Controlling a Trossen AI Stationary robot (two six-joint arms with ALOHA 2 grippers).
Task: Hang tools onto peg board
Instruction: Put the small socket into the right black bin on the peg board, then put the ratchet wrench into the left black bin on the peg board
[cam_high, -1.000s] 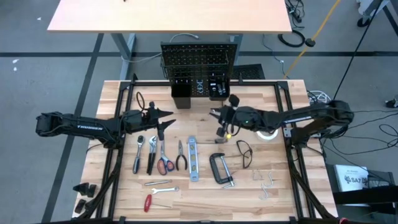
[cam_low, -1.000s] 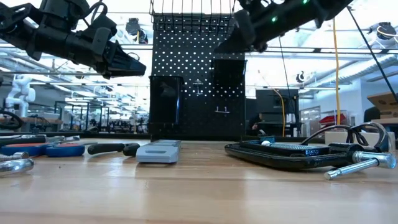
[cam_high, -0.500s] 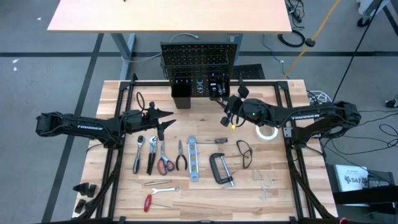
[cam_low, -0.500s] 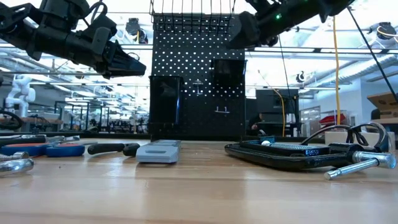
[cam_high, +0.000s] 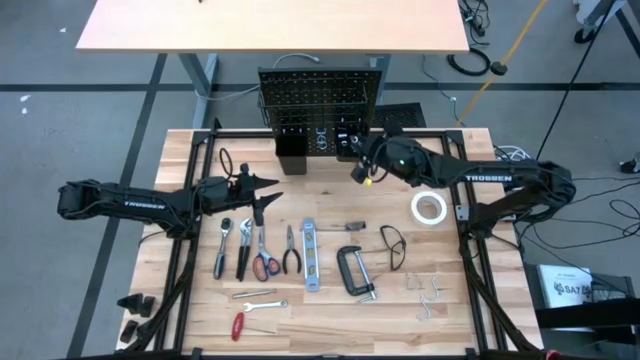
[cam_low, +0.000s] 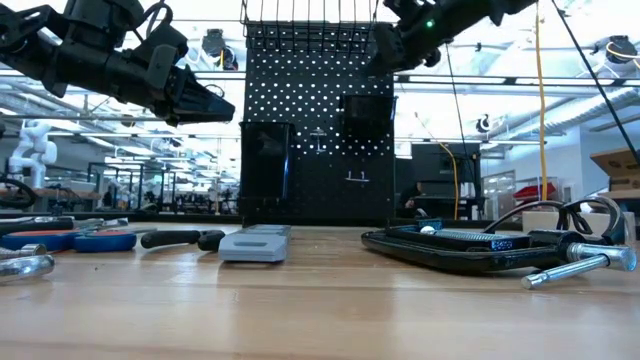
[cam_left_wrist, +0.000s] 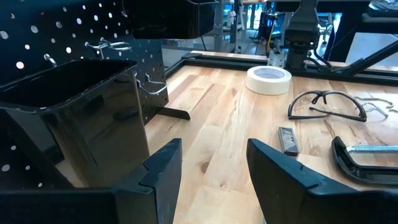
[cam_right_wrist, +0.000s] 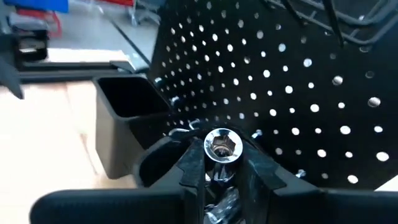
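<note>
The peg board (cam_high: 320, 100) stands upright at the far edge of the table (cam_high: 470, 300), with two black bins (cam_high: 291, 148) on its lower part. The right gripper (cam_high: 357, 165) hangs just in front of the peg board, near the right-hand bin, and its jaws are closed on a socket tool (cam_right_wrist: 222, 148) whose shiny hexagonal end faces the wrist camera. In the low view this gripper (cam_low: 385, 45) sits high, level with the upper rows of the peg board's holes.

The left gripper (cam_high: 270, 188) hovers above the table, in front of the peg board and off to its left, with its jaws spread apart and nothing between them. From its wrist camera the left-hand bin (cam_left_wrist: 81, 118) appears close by.

The other tools lie on the table in front of the peg board. A row of them sits nearest the left gripper: a wrench (cam_high: 222, 246), black-handled pliers (cam_high: 291, 250), red-handled scissors (cam_high: 264, 258) and a level (cam_high: 310, 254). Farther from the peg board, on the same side, lies a red screwdriver (cam_high: 240, 324). A C-clamp (cam_high: 355, 270) and glasses (cam_high: 393, 245) rest in front of the peg board's right side, and a white tape roll (cam_high: 428, 208) lies beside the right arm, well apart from the board.
</note>
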